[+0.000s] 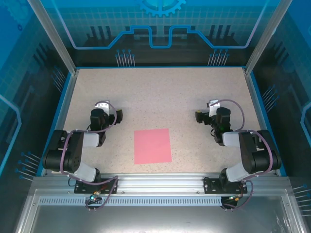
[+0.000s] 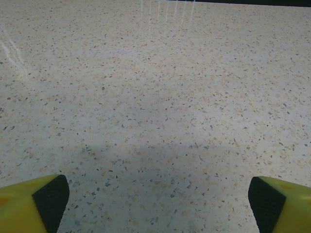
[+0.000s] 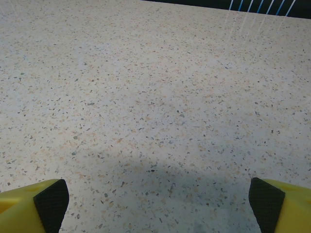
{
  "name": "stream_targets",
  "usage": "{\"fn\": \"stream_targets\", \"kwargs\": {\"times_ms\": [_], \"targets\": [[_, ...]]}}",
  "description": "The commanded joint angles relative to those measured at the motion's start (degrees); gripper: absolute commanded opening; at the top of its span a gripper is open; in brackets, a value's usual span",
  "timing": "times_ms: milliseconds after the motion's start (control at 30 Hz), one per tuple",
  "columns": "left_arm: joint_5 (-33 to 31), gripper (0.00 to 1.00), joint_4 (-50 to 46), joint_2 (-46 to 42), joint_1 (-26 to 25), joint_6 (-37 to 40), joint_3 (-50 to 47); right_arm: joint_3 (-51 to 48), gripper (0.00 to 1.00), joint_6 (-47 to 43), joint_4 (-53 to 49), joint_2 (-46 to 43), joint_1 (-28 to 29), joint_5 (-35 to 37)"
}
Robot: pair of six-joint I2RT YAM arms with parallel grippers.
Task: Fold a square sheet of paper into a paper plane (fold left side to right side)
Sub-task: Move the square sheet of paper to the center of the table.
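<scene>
Item: square sheet of paper (image 1: 152, 146), flat on table (image 1: 160, 92), between and well apart from both grippers. The left gripper (image 2: 158, 201) and right gripper (image 3: 158, 203) are spread wide, empty.

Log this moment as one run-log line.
square sheet of paper: flat, unfolded, on table | left gripper: open, empty | right gripper: open, empty

Lab: blue-panelled enclosure (image 1: 160, 29), aluminium frame (image 1: 54, 39)

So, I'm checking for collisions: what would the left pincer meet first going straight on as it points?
Probably the bare tabletop ahead of the left pincer, though depth is unclear. The square sheet of paper lies off that line.
</scene>
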Motion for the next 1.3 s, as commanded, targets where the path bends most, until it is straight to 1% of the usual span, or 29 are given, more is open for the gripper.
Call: {"fn": "stream_targets", "kwargs": {"times_ms": [0,667,767,867,900,967,1033,1133,1167,1267], "targets": [[1.18,0.99,0.99,-0.24,0.4,-0.04,1.27,1.43,0.99,-0.62,1.35,-0.13,-1.05,-0.81],[1.54,0.99,0.99,-0.27,0.66,-0.15,1.27,1.44,0.99,-0.36,1.22,-0.21,-1.59,-1.78],[-0.38,0.99,-2.39,-3.05,0.62,-0.84,2.1,3.61,0.99,0.61,-4.32,-2.47,-2.02,-0.8],[-5.09,0.99,-13.11,-10.62,-0.03,-2.16,4.97,6.02,0.99,0.81,-13.61,-8.47,-2.28,-0.77],[-6.49,0.99,-19.57,-13.59,-0.82,-2.57,6.81,6.34,0.99,1.82,-16.33,-11.19,-2.14,-0.29],[-8.4,0.99,-29.75,-18.3,-3.05,-1.87,10.55,7.59,0.99,4.79,-22.71,-16.22,-2.07,0.33],[-8.78,0.99,-38.55,-21.56,-5.88,-3.16,14.25,9.71,0.99,8.24,-31.29,-20.41,-1.46,-0.11],[-7.14,0.99,-48.63,-23.54,-12.55,-5.57,18.65,13.62,0.99,11.67,-42.19,-24.23,0.6,-3.06],[-7.55,0.99,-52.36,-23.29,-16.21,-6.02,20.25,15.38,0.99,12.63,-45.68,-24.95,2.13,-3.14],[-6.54,0.99,-62.22,-20.32,-24.59,-8.57,25.11,19.31,0.99,14.63,-54.34,-24.8,6.19,-2.67]]}}
